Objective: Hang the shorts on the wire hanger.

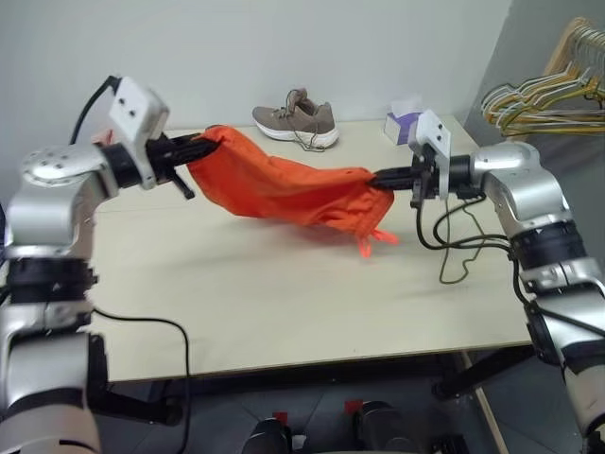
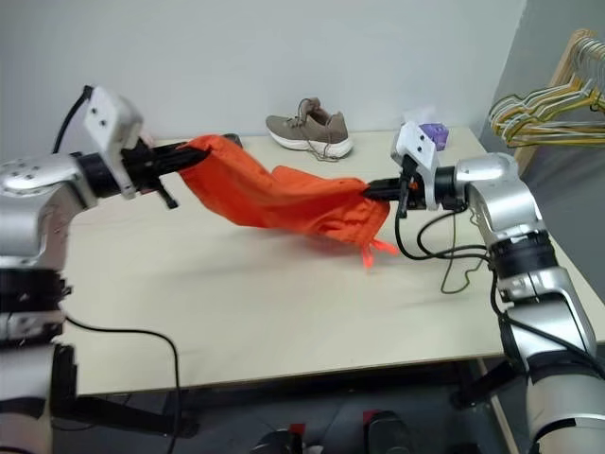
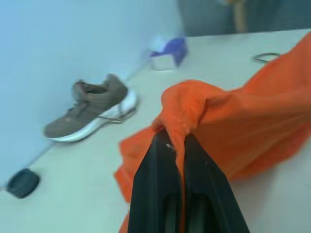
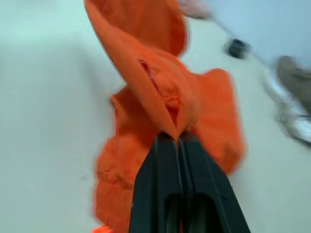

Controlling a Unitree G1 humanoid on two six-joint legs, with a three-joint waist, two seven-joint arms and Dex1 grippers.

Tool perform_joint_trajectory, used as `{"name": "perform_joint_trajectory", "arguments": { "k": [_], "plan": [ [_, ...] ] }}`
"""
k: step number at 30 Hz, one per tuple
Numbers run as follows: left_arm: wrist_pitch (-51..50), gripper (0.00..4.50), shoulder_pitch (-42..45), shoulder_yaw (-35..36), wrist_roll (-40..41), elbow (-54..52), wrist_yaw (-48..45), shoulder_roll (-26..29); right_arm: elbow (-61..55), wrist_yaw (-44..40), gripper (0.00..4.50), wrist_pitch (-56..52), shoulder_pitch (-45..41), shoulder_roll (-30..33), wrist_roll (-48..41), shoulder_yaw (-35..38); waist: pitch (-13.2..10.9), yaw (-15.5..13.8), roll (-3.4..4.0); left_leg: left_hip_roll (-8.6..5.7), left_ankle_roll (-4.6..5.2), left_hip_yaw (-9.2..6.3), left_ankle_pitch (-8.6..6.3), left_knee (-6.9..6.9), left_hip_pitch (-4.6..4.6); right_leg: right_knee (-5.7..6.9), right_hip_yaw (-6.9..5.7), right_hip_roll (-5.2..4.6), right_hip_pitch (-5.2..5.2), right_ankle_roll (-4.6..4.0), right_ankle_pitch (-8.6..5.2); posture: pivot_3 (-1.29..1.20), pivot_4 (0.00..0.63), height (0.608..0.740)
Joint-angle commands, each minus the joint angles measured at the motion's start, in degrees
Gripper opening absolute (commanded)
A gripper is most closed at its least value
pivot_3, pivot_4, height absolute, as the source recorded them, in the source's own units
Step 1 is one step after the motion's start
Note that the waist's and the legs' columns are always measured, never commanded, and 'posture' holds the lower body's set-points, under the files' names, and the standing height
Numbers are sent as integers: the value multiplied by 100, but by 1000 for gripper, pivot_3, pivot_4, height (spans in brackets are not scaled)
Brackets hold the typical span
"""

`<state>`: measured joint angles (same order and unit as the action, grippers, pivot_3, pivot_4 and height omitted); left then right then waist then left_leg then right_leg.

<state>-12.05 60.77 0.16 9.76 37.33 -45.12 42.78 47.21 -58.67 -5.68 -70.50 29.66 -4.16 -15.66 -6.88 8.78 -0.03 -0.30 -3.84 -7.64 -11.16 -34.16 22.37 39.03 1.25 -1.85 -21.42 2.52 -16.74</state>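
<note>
Above the pale table (image 1: 284, 312), orange shorts (image 1: 284, 189) slung between left gripper (image 1: 210, 144) and right gripper (image 1: 378, 176), both clamped on fabric.

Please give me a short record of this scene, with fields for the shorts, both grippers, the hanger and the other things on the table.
shorts: orange shorts, lifted off the table, stretched between both grippers
left gripper: left gripper, shut on one end of the shorts
right gripper: right gripper, shut on the other end
wire hanger: thin wire hanger, flat on the table near the right arm
other things: grey shoe and small purple box at the far edge
</note>
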Motion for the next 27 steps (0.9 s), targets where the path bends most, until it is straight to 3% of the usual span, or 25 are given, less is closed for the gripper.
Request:
{"name": "perform_joint_trajectory", "arguments": {
  "k": [1, 3, 6, 8, 12, 16, 20, 22, 24, 27],
  "plan": [
    [1211, 0, 1616, -108, -951, 2230, 1839, -236, 1713, 2449, 21, 1520, -1376, -442, 1370, -386, -1, 92, -2, 0, -12, -4, 8, -1, 35, 3, -2, 0, -35, -4, 7, -153, 41, 740],
    [1382, 0, 2535, 255, -788, 3031, 2463, -279, 2265, 3555, 21, 2129, -2084, -604, 2009, -678, -1, 191, -3, -8, -107, 1, 64, 19, 92, 12, 9, -20, -104, -25, 31, -156, 39, 740],
    [2179, 0, 3641, 121, -1209, 3376, 3022, -87, 2567, 4903, 21, 3033, -2900, -626, 2839, -1069, 3, 290, -9, -22, -120, 54, 71, 15, 198, 11, 59, -39, -230, -21, 32, -152, 37, 740],
    [2830, 0, 3920, -258, -1731, 3327, 3049, 54, 2643, 5298, 21, 3403, -3069, -614, 3024, -1065, 6, 359, -14, -22, -129, 130, 76, 29, 240, 9, 101, -54, -289, -22, 33, -149, 38, 740],
    [3984, 0, 3759, -1045, -2772, 2884, 3050, 485, 2641, 5640, 21, 4053, -2837, -591, 3242, -1025, 9, 388, -14, -29, -114, 190, 67, 37, 238, -3, 125, -73, -281, -11, 25, -144, 43, 740],
    [3332, 0, 1577, -831, -2059, 1879, 1250, 643, 2552, 5396, 21, 4747, -1615, -670, 3512, -1273, 25, 383, 8, -22, -90, 249, 53, 55, 192, 6, 123, -79, -239, -1, 13, -136, 55, 740],
    [364, 0, -1959, -125, -348, -1388, -425, 997, 2227, 4764, 21, 5626, -411, -634, 3610, -1490, 2, 548, 2, -5, -49, 267, 38, 37, 41, 22, 143, -62, -89, 32, 7, -126, 62, 740],
    [-812, 0, -3646, 301, 517, -2893, -1132, 1417, 2012, 4261, 21, 6111, 172, -596, 3486, -1551, -31, 620, -68, 6, -40, 252, 46, 12, 61, 62, 149, -45, -120, 33, 17, -121, 62, 740],
    [-1537, 0, -4573, 642, 1009, -3750, -1478, 1653, 1900, 3767, 21, 6357, 515, -611, 3260, -1481, -42, 649, -111, 25, -43, 229, 48, -4, 74, 98, 143, -27, -146, 14, 24, -121, 62, 740],
    [-2064, 0, -5315, 994, 1378, -4392, -1728, 1919, 1688, 3201, 21, 6490, 811, -603, 2991, -1389, -51, 529, -110, 58, -38, 199, 53, -3, 49, 105, 105, 13, -115, -8, 36, -109, 62, 740]
  ]
}}
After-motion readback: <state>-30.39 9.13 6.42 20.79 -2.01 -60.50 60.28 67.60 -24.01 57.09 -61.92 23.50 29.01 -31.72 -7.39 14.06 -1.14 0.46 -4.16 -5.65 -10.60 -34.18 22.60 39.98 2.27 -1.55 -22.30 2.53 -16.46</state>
